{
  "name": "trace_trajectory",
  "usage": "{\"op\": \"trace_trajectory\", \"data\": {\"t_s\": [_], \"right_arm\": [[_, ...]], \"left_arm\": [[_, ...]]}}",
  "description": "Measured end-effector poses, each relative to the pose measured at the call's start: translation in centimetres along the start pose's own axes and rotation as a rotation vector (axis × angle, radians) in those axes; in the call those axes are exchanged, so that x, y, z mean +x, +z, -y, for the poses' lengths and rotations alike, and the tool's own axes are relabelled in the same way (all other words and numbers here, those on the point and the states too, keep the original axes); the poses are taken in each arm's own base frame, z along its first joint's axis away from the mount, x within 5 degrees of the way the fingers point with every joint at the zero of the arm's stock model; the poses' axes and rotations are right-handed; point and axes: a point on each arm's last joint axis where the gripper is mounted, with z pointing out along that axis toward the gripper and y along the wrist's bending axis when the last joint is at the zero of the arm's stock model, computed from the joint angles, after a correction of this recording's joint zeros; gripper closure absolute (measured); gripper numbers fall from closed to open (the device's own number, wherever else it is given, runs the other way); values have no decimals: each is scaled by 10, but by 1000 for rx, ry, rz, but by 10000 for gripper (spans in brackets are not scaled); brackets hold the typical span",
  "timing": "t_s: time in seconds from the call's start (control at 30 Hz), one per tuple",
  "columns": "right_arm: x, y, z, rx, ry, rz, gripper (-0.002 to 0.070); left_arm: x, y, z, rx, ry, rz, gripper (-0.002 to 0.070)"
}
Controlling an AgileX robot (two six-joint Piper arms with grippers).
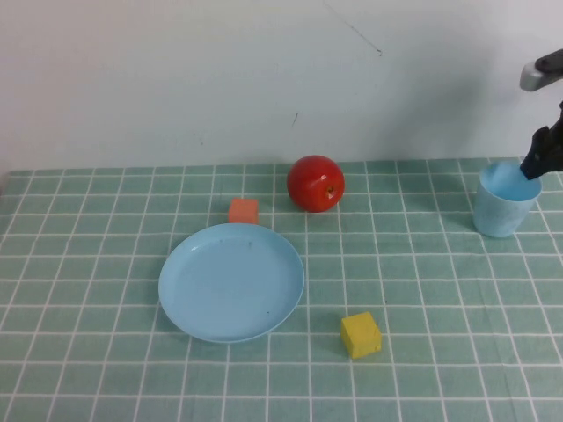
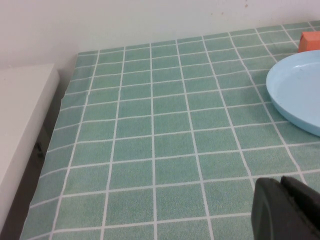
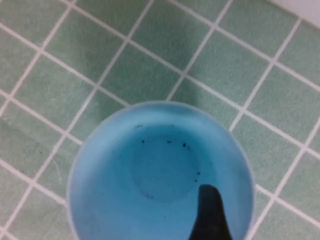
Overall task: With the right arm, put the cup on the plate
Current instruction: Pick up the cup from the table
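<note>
The light blue cup [image 1: 506, 207] stands upright on the green tiled cloth at the far right, near the back. My right gripper [image 1: 537, 163] hangs over its rim on the far right side. In the right wrist view I look straight down into the cup [image 3: 150, 170]; one black finger [image 3: 209, 212] reaches inside it, apart from the wall, and the other finger is out of view. The light blue plate [image 1: 230, 281] lies empty left of centre, far from the cup. My left gripper [image 2: 286, 189] is shut and empty, held well above the table, out of the high view.
A red apple [image 1: 316, 183] sits at the back centre between plate and cup. An orange block [image 1: 244, 211] touches the plate's far rim. A yellow block [image 1: 361, 335] lies in front, right of the plate. A white ledge [image 2: 20, 130] borders the table's left edge.
</note>
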Motion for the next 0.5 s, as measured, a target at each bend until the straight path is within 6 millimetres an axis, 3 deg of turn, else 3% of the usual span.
{"op": "trace_trajectory", "data": {"t_s": [0.17, 0.27, 0.33, 0.4, 0.5], "right_arm": [[12, 43, 5, -52, 26, -75, 237], [18, 61, 3, -109, 53, -105, 389], [17, 65, -2, -167, 87, -83, 547], [9, 64, -10, -223, 82, -49, 614], [-14, 57, -33, -292, 26, 2, 628]], "left_arm": [[0, 0, 0, 0, 0, 0, 678], [0, 0, 0, 0, 0, 0, 678], [0, 0, 0, 0, 0, 0, 678], [0, 0, 0, 0, 0, 0, 678], [0, 0, 0, 0, 0, 0, 678]]}}
